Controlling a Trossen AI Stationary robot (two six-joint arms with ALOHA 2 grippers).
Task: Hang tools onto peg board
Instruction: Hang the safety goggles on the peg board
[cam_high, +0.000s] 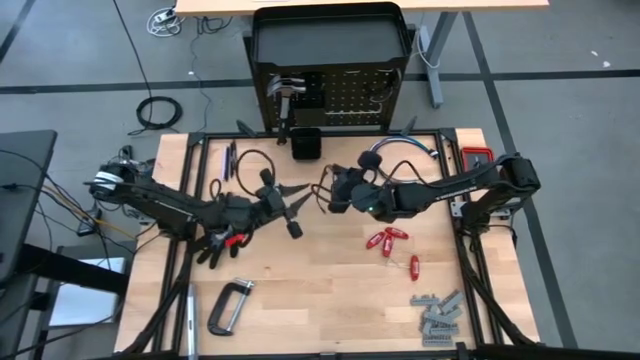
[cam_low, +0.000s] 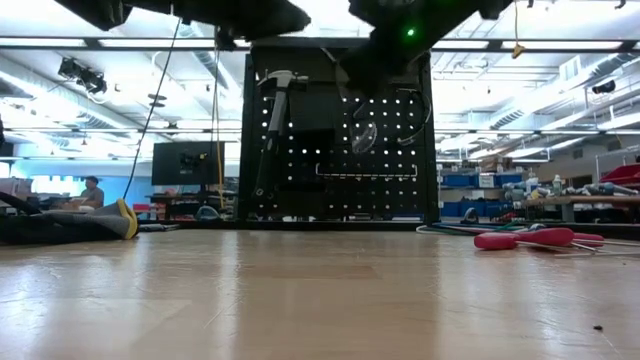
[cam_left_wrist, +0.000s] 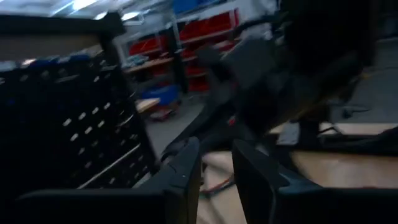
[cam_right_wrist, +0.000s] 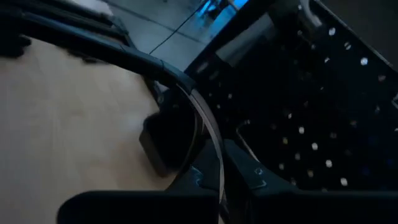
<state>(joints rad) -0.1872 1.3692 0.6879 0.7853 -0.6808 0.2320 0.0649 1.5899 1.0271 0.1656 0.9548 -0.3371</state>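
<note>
from above, both end effectors meet mid-bench: the left end effector (cam_high: 297, 205) is empty, the right end effector (cam_high: 330, 190) pinches thin glasses (cam_high: 322, 188). the peg board (cam_high: 345, 100) stands at the far edge, a hammer (cam_high: 284, 92) hanging on it. low view: hammer (cam_low: 273, 110) on the board (cam_low: 400, 140), red drivers (cam_low: 525, 238) lying right. right wrist: fingers (cam_right_wrist: 252, 177) clenched on the glasses' frame (cam_right_wrist: 208, 127).
</note>
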